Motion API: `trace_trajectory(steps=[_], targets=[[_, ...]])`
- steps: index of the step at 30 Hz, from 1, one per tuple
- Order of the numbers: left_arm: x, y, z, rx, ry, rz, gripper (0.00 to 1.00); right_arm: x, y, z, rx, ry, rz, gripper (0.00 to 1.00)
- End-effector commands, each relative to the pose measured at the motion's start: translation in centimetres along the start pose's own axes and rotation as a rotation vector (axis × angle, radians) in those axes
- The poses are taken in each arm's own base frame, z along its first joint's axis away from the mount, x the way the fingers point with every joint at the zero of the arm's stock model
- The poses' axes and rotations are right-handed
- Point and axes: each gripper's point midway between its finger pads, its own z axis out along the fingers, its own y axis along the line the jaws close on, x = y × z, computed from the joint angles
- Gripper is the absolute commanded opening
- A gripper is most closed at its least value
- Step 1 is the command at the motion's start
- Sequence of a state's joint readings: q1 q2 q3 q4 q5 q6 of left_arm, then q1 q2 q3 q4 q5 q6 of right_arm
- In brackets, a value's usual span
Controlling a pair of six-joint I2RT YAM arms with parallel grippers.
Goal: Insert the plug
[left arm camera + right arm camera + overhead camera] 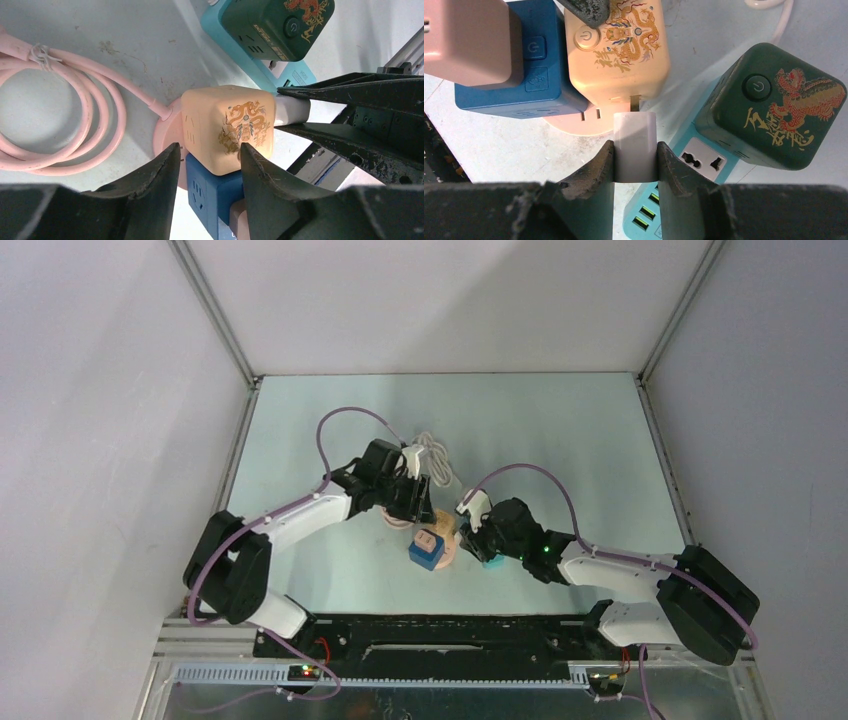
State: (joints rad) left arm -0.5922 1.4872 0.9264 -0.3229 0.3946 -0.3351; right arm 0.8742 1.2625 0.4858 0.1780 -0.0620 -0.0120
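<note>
You are clamping the white plug tight in the right gripper, its prong reaching the cream cube at 12 o'clock. You should be keeping the prongs square to the slots and pushing straight in, not tilting. Your left gripper is hanging part-open over that cube, gripping nothing. Your right arm is stretching in low from 4 o'clock.

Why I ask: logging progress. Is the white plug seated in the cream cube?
Not fully seated: a bare metal prong shows between white rectangular plug and cream plastic cube socket.
</note>
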Motion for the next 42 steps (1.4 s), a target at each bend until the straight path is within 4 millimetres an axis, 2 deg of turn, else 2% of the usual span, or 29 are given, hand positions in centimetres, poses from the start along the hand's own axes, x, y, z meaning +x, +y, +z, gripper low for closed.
trace_trajectory(steps=[1, 14, 23, 32, 42], targets=[[-2.5, -0.4, -0.2, 0.009, -0.056, 0.078, 0.5, -2.9, 0.1, 0.1, -0.031, -0.103, -0.075, 0.0], [-1.4, -0.3, 1.2, 0.051, -0.018, 0.087, 0.43, -4.8, 0.9, 0.6, -0.109, -0.187, -0.139, 0.0], [-1.4, -0.6, 1.2, 0.07, -0.013, 0.102, 0.39, -5.5, 0.4, 0.8, -0.114, -0.21, -0.171, 0.0], [0.1, -0.5, 2.2, 0.075, 0.048, 0.117, 0.32, -6.4, 0.8, 1.2, -0.143, -0.233, -0.212, 0.0], [1.1, -0.8, 2.5, 0.09, 0.064, 0.104, 0.28, -8.5, 0.0, 1.7, -0.102, -0.301, -0.111, 0.0]])
